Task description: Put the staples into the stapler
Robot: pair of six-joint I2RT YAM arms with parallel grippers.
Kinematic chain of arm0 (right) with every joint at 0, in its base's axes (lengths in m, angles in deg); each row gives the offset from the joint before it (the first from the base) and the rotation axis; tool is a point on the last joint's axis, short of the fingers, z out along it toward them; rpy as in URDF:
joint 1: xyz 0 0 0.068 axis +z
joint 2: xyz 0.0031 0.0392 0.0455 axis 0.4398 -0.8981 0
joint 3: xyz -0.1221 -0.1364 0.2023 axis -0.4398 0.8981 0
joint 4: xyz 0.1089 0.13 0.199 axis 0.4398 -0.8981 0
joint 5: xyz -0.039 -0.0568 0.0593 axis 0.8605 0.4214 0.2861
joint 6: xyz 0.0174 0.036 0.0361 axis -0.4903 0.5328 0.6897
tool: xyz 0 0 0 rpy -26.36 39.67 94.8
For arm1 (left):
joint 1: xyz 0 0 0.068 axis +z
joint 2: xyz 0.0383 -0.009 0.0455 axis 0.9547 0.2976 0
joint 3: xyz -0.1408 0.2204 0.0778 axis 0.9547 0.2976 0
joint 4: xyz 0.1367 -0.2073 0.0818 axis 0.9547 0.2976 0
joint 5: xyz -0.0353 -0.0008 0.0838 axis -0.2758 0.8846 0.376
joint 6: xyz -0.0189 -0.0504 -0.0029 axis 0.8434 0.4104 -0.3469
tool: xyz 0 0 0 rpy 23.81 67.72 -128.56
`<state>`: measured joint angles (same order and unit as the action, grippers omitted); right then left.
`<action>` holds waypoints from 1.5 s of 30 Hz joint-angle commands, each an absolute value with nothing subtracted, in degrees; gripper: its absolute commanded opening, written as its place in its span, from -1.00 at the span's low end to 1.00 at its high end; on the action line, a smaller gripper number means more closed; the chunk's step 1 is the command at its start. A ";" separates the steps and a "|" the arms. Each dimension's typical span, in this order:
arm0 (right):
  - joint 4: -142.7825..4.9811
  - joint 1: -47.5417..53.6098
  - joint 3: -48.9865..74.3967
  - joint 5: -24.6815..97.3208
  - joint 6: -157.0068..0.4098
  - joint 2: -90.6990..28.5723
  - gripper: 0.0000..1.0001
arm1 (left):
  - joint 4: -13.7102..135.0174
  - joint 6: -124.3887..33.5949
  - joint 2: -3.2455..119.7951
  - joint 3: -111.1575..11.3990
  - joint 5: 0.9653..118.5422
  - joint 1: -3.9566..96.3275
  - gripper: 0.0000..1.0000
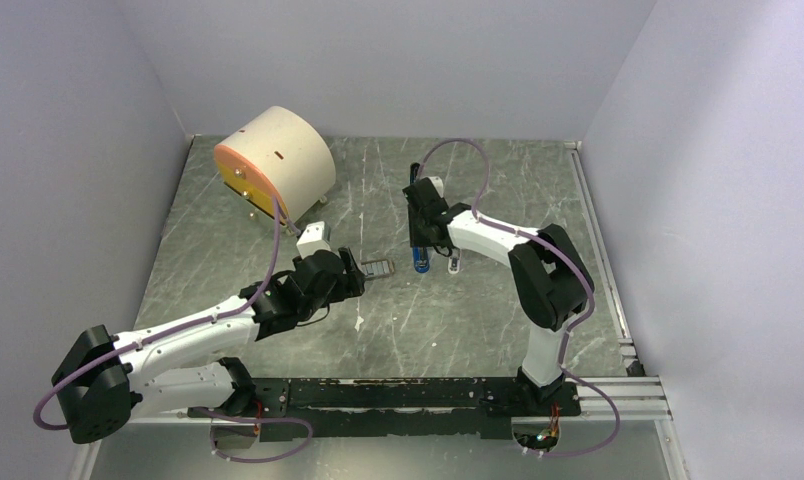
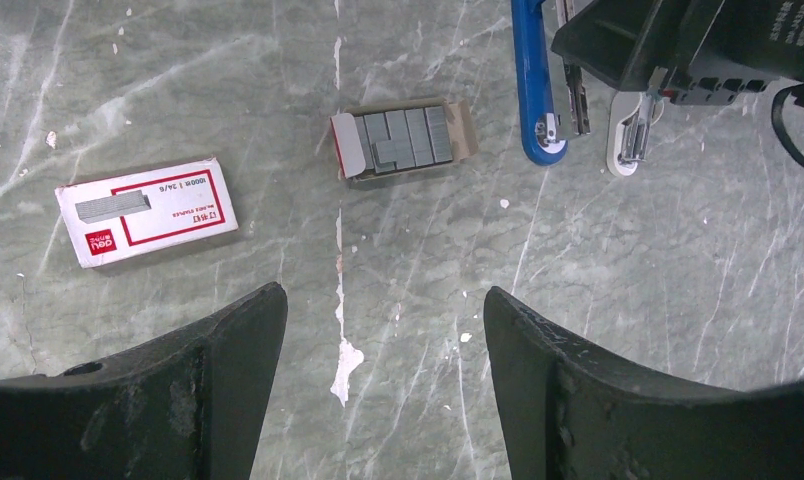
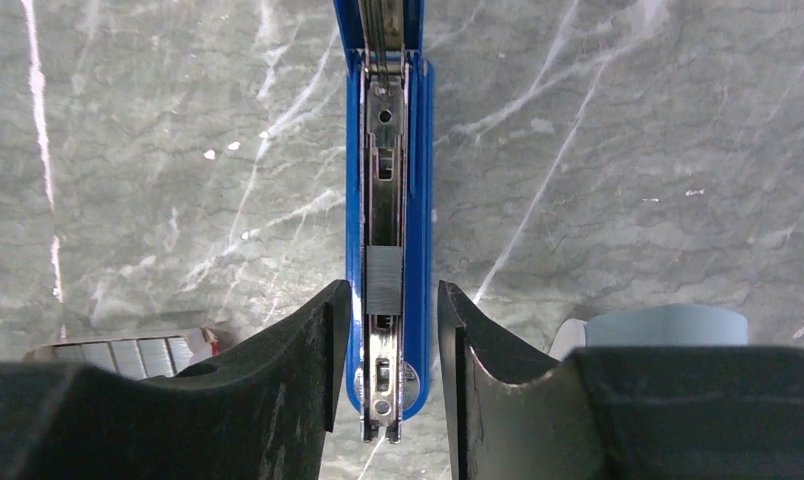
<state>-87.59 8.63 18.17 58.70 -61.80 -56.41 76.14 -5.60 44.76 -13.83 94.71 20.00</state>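
Strip in, not closed yet; approx late stage. Stapler (image 3: 420, 200) lies open on grey marble-look table (image 2: 678, 300): long blue plastic shell, shiny steel channel exposed. Dark grey piece sits in the channel, the staple strip. Right fingers (image 3: 298, 370) narrow, opening just above the stapler. Staples (image 2: 403, 140): flat ribbed grey metal block in torn brown card tray, 12 o'clock from left fingers (image 2: 228, 360), stapler tip near at its 3 o'clock. Left fingers spread wide, holding nothing, apart from staples. Red-white card box (image 2: 146, 210) at 10 o'clock. Left to do: push strip home if needed, close.
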 commanded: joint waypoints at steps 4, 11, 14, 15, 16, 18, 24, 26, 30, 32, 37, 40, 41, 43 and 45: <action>-90.84 8.39 13.97 57.27 -61.93 -51.67 -0.10 | 75.19 -5.60 43.42 -13.57 94.97 20.40 0.53; -92.04 9.79 13.62 52.66 -61.40 -48.73 -0.32 | 74.98 -4.22 41.34 -12.42 96.65 20.30 0.53; -93.69 12.81 12.78 52.12 -60.21 -49.47 -0.35 | 74.91 -3.67 40.20 -11.64 97.36 20.41 0.53; -93.79 14.22 12.80 52.47 -60.11 -49.78 -0.31 | 74.97 -3.45 39.87 -11.35 97.45 20.39 0.53; -93.87 15.54 12.84 53.12 -59.88 -50.05 -0.20 | 75.12 -3.11 39.68 -11.11 97.55 20.37 0.52; -94.03 17.93 12.72 53.98 -59.51 -50.97 -0.04 | 75.49 -2.49 39.31 -10.55 97.68 20.32 0.52; -94.93 21.39 11.30 54.14 -57.64 -55.29 -0.01 | 77.13 -0.66 38.18 -9.47 99.04 20.36 0.53; -94.74 22.09 10.84 53.89 -57.54 -56.64 -0.07 | 77.42 -0.55 37.91 -9.43 99.42 20.42 0.53; -95.38 23.59 9.04 53.91 -58.00 -59.14 -0.08 | 77.85 -0.83 37.69 -9.60 99.96 20.43 0.53; -95.92 24.24 8.01 54.01 -58.22 -60.72 -0.03 | 78.27 -0.53 37.51 -9.59 100.21 20.41 0.53; -96.87 25.04 5.69 54.51 -58.33 -64.36 -0.01 | 77.97 0.00 36.05 -8.87 101.04 20.38 0.53; -97.31 25.10 4.67 54.65 -58.10 -65.78 -0.10 | 78.54 -0.06 35.49 -9.08 101.92 20.43 0.53; -97.49 25.10 4.38 54.61 -58.05 -66.09 -0.12 | 78.84 0.04 35.44 -9.21 102.15 20.36 0.53; -97.63 25.15 3.79 54.39 -58.05 -66.58 -0.18 | 79.18 0.15 35.13 -9.11 102.45 20.35 0.53; -97.68 25.24 3.49 54.35 -58.01 -66.89 -0.23 | 78.96 0.35 34.64 -8.65 102.47 20.39 0.53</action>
